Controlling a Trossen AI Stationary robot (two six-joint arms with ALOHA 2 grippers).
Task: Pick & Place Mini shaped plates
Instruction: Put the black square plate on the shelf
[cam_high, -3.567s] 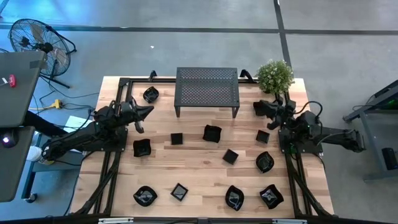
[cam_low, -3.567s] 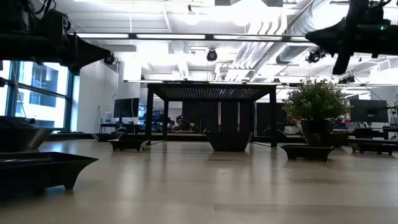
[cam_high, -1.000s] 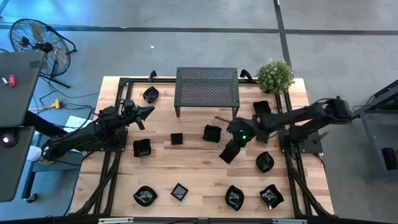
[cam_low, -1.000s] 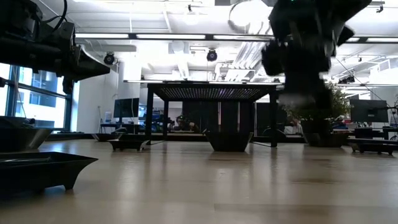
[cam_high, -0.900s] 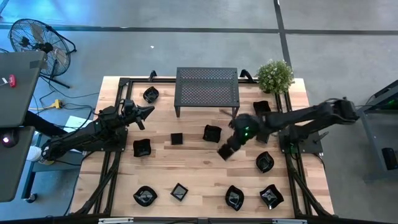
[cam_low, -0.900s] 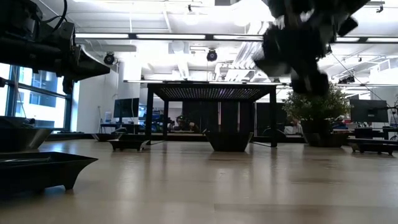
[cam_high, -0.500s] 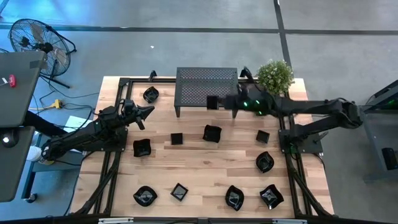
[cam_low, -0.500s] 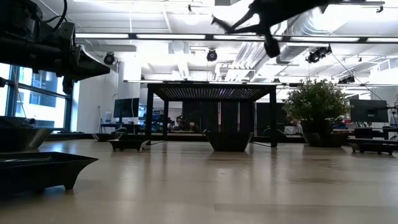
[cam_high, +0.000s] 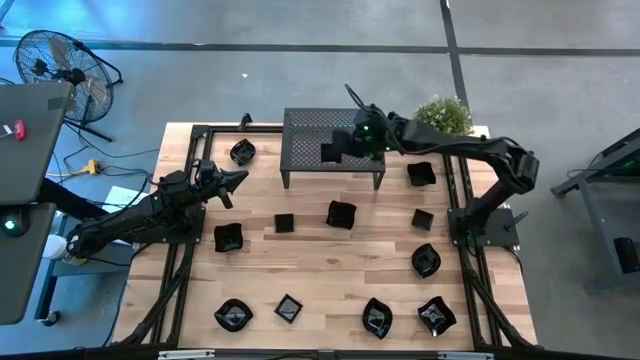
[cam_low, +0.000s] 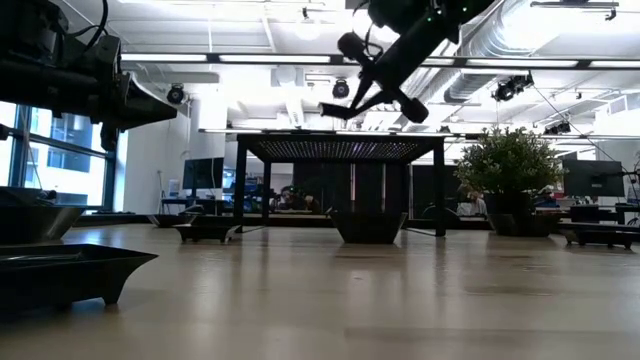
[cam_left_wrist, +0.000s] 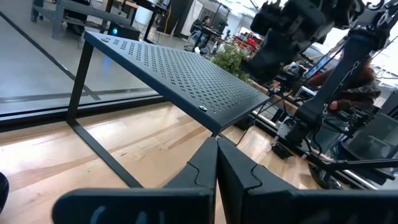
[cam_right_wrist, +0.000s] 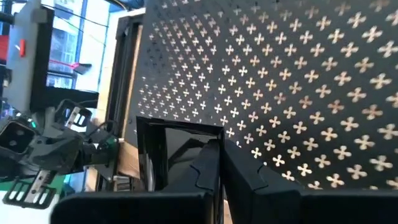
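My right gripper hovers over the black perforated rack, shut on a small square black plate. The right wrist view shows that plate above the rack's top, and the low view shows it high in the air. My left gripper waits shut above the table's left side, holding nothing. Several more glossy black mini plates rest on their bases on the wood, among them a square one, a larger one and a round one. My right gripper pinches the square plate by its rim on one side, between the two fingers. The fingers reach in from the table's right, slanting down. The plate is lifted clear, above the rack's top, roughly level.
A potted plant stands at the far right corner beside the rack. More plates lie along the near edge and the right side. Bare wood shows between the rack and the middle row of plates.
My right gripper, shut on the square plate, has risen from the table's middle right and swung toward the far edge and to the left. It now holds the plate over the rack. The plate has been lifted clear of the wood.
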